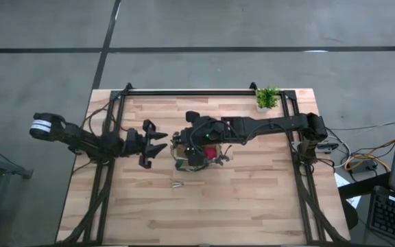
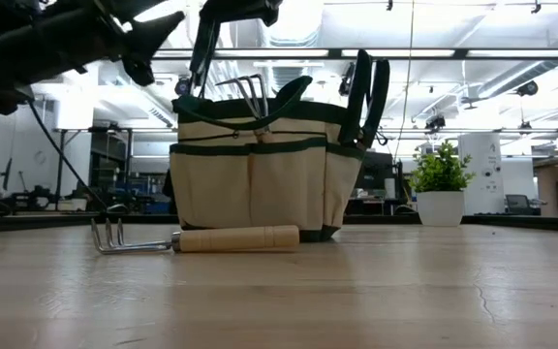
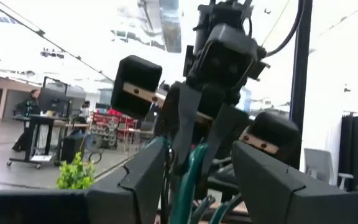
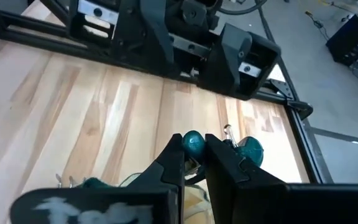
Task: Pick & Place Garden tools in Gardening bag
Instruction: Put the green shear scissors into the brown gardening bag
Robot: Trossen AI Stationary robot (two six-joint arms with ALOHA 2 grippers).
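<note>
Right gripper (image 4: 194, 163) over gardening bag (image 2: 260, 174) at table (image 1: 252, 206) middle, fingers pinched on teal pruner handle (image 4: 192, 144). Push pruner straight down into bag, then let go. Left gripper (image 1: 158, 144) beside bag, fingers apart, empty. Wooden-handled rake (image 2: 197, 238) lies just in front of bag, not bagged yet.

Apart from partly readable white lettering on the right gripper, no readable text, labels, brand marks, numbers or signs in any view. The bag (image 2: 260, 179) shows plain fabric w/ no print. The pale strips on the left gripper (image 4: 185, 50) carry no legible marks, and the room behind the bag has nothing legible.
</note>
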